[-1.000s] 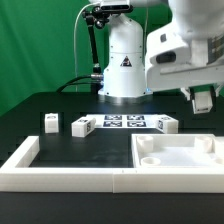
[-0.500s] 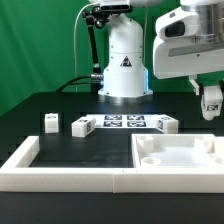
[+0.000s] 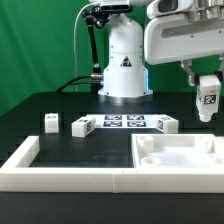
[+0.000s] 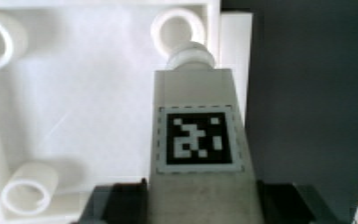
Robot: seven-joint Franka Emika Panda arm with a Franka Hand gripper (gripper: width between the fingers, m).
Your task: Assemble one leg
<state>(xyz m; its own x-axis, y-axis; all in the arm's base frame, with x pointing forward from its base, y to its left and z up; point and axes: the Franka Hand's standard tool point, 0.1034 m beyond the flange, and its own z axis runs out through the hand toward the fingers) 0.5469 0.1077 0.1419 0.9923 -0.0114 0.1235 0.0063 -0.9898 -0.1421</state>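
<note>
My gripper [image 3: 207, 86] is shut on a leg [image 3: 208, 100], a short white post with a black-and-white tag. It hangs upright in the air at the exterior view's right, above the large white panel [image 3: 185, 160]. In the wrist view the leg [image 4: 197, 120] runs out from between the black fingers [image 4: 123, 200], and its far end points at a corner socket [image 4: 181, 30] of the panel [image 4: 69, 110]. Three look-alike legs lie on the black table: one [image 3: 50, 122], a second [image 3: 84, 125] and a third [image 3: 165, 124].
The marker board [image 3: 125, 123] lies between the loose legs. A white L-shaped wall [image 3: 30, 165] runs along the table's front and the exterior view's left. The arm's white base [image 3: 124, 60] stands at the back before a green curtain.
The arm has risen and shifted a little. The held leg has turned with the hand, so its tag now shows, and it stays over the panel's right side.
</note>
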